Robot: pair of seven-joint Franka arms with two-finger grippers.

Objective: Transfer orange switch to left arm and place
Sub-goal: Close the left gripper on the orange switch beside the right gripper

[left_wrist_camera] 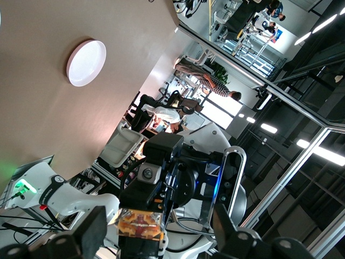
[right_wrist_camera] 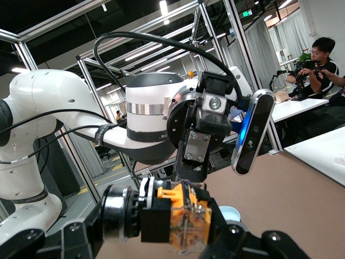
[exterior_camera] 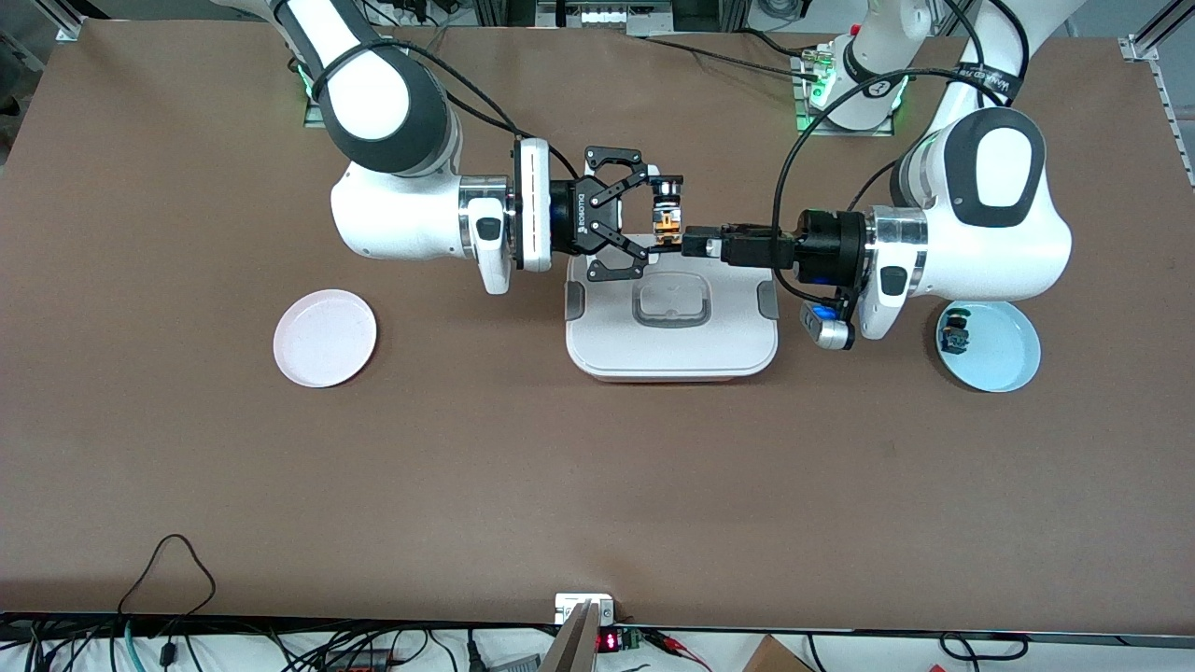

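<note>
The orange switch [exterior_camera: 665, 224] is up in the air over the edge of the white box [exterior_camera: 607, 336] that lies farthest from the front camera. My right gripper [exterior_camera: 655, 217] is shut on the switch lengthwise, one finger on the cap end and one on the tan body end; the switch shows in the lower middle of the right wrist view [right_wrist_camera: 186, 218]. My left gripper [exterior_camera: 689, 243] faces it from the left arm's end and is open. In the left wrist view its fingers [left_wrist_camera: 89, 232] stand clear on either side of the switch [left_wrist_camera: 140, 224].
A pink plate [exterior_camera: 325, 338] lies toward the right arm's end and also shows in the left wrist view [left_wrist_camera: 86, 62]. A blue plate [exterior_camera: 1004, 359] toward the left arm's end holds a green-capped switch [exterior_camera: 955, 333]. Both arms hang over the table's middle.
</note>
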